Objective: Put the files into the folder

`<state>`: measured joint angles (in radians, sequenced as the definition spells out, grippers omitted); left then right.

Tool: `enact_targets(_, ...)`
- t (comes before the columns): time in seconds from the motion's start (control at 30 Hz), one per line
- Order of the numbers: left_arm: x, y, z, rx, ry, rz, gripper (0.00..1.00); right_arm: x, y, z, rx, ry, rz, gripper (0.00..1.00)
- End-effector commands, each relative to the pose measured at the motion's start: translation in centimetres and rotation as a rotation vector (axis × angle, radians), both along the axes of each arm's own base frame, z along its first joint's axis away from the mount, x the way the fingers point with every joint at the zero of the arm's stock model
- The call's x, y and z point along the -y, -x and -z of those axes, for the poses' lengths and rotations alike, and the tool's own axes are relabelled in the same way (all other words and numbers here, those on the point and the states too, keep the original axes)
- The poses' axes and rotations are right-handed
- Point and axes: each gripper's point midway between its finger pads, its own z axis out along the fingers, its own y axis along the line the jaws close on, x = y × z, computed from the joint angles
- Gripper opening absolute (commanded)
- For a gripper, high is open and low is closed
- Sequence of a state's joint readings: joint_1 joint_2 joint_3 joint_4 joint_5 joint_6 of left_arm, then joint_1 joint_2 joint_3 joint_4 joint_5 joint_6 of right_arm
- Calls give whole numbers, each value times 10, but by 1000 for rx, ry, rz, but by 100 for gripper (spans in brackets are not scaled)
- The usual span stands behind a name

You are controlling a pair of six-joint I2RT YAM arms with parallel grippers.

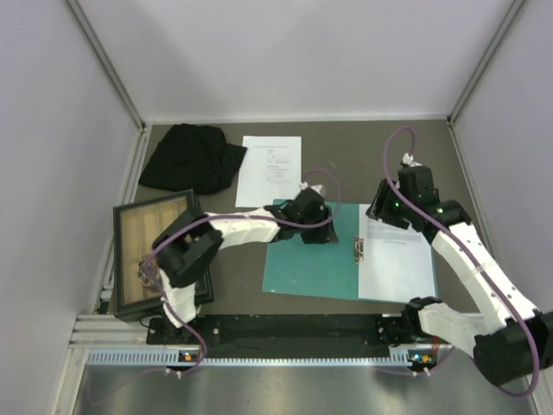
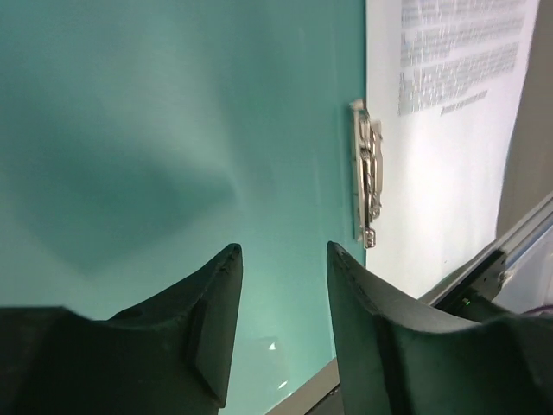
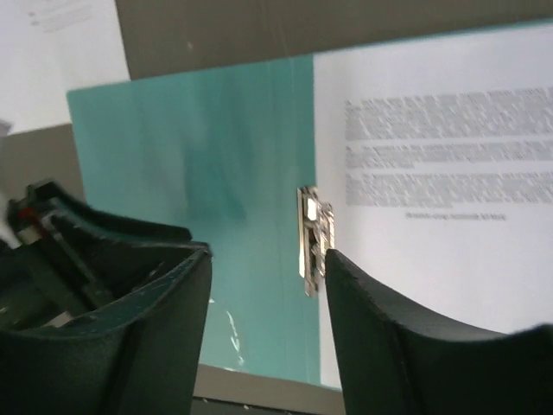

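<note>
Teal folder point(image 1: 309, 264) open flat, white printed sheet point(image 1: 397, 259) on its right half, second sheet point(image 1: 269, 170) just beyond its far edge

folder point(image 2: 155, 121): smooth teal card, slight sheen. clip point(image 2: 366, 177): shiny metal. sheet point(image 2: 441, 190): matt white paper. cloth point(image 1: 190, 157): black crumpled fabric. tray point(image 1: 155, 201): wood, dark frame.

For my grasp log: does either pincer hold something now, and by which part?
Nothing is held. The left pincer hangs open over the teal folder; the right pincer hangs open facing its metal clip.
</note>
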<state>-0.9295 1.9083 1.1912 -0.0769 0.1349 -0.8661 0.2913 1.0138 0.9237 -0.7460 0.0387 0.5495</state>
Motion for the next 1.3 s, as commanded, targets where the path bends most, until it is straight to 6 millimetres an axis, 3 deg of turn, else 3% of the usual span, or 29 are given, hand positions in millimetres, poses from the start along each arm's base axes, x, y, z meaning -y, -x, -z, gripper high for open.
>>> enact_targets(0.0, -60, -67, -67, 161, 109, -140, 49, -36, -73, -35, 138, -90, -74, 60)
enact_targets(0.03, -72, -78, -75, 192, 111, -161, 49, -44, -90, -12, 76, -86, -87, 62)
enact_targets(0.07, -78, -93, -83, 226, 130, -184, 49, -57, -112, -28, 128, -117, -117, 65)
enact_targets(0.13, -105, -132, -89, 269, 112, -265, 48, -74, -138, -21, 107, -115, -148, 73)
enact_targets(0.17, -115, -145, -88, 274, 97, -300, 46, -85, -165, -15, 99, -96, -158, 75)
enact_targets(0.2, -134, -167, -76, 270, 63, -361, 45, -91, -175, -9, 86, -85, -168, 80)
enact_targets(0.23, -141, -177, -71, 263, 56, -384, 44, -104, -184, -11, 94, -81, -193, 82)
enact_targets(0.27, -145, -193, -78, 271, 77, -411, 42, -115, -206, -4, 94, -69, -206, 84)
enact_targets(0.3, -158, -208, -61, 246, 58, -447, 42, -124, -212, -1, 86, -63, -224, 87)
enact_targets(0.37, -165, -231, -63, 261, 68, -478, 42, -148, -234, 9, 91, -50, -264, 90)
enact_targets(0.4, -174, -241, -48, 243, 51, -501, 42, -156, -240, 15, 87, -44, -279, 91)
enact_targets(0.43, -176, -250, -51, 250, 61, -506, 42, -161, -243, 19, 76, -38, -288, 91)
enact_targets(0.47, -179, -256, -48, 248, 61, -515, 41, -176, -249, 8, 112, -36, -314, 92)
enact_targets(0.5, -186, -262, -37, 228, 47, -531, 41, -183, -254, 31, 80, -18, -322, 92)
enact_targets(0.53, -186, -267, -39, 236, 51, -535, 41, -185, -255, 37, 68, 3, -321, 92)
enact_targets(0.57, -189, -270, -36, 234, 48, -541, 41, -191, -261, 35, 85, 9, -330, 92)
enact_targets(0.6, -191, -273, -32, 234, 51, -544, 41, -199, -261, 50, 64, 18, -342, 92)
enact_targets(0.73, -194, -269, -17, 213, 34, -538, 40, -210, -266, 67, 74, 53, -350, 92)
enact_targets(0.93, -203, -258, 6, 163, 5, -557, 40, -229, -259, 99, 37, 85, -404, 92)
enact_targets(1.27, -203, -252, 24, 92, 14, -579, 39, -238, -253, 123, -9, 45, -407, 91)
